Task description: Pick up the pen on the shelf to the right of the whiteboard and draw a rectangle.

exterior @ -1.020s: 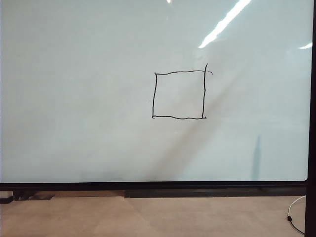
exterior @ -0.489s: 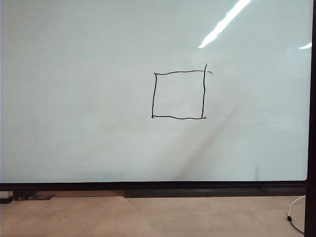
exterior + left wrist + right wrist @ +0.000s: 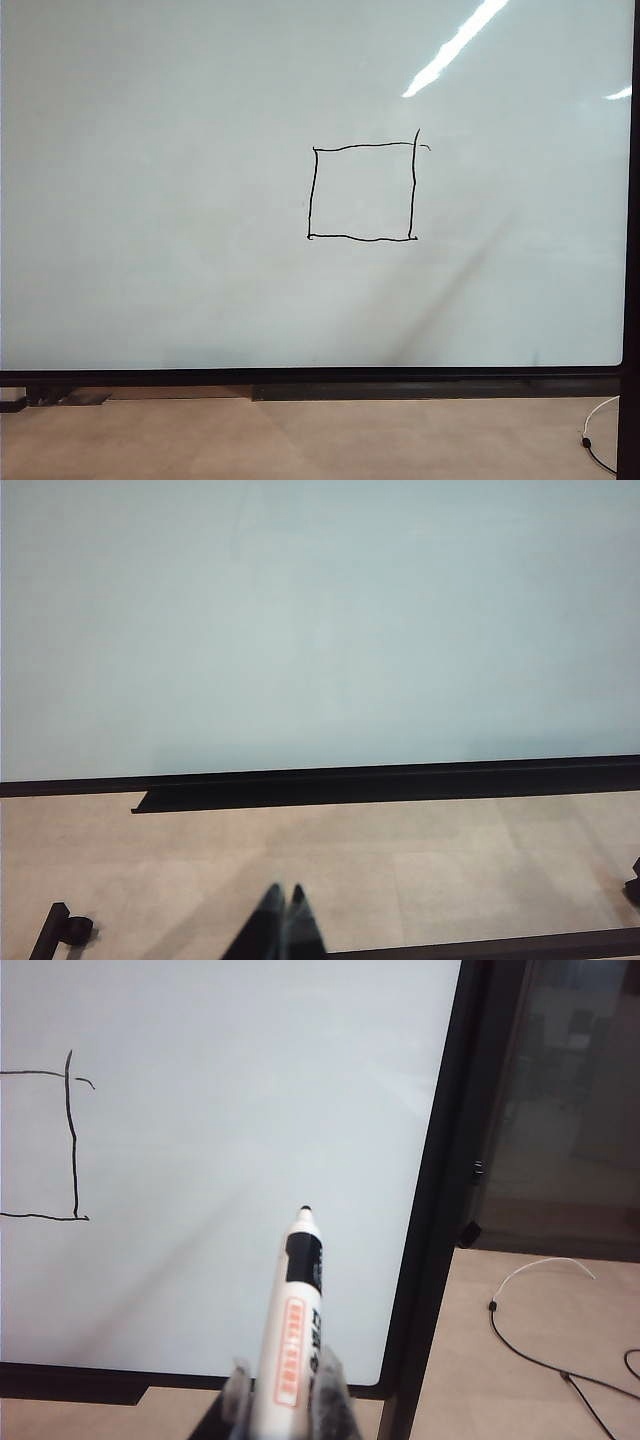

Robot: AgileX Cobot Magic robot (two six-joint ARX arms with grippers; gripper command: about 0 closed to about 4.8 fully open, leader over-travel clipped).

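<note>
The whiteboard fills the exterior view, with a hand-drawn black rectangle near its middle; neither arm shows there. In the right wrist view my right gripper is shut on the pen, a white barrel with a red label and a dark tip pointing at the whiteboard, held off its surface. The rectangle's right side shows at that view's edge. My left gripper is shut, empty, above the floor in front of the whiteboard.
A black ledge runs under the board's lower frame above a beige floor. The board's black right frame borders a dark glass panel. A cable lies on the floor at the right.
The dark vertical shadow low on the board's right side has shrunk downward to a faint short trace. The drawn rectangle is unchanged.
</note>
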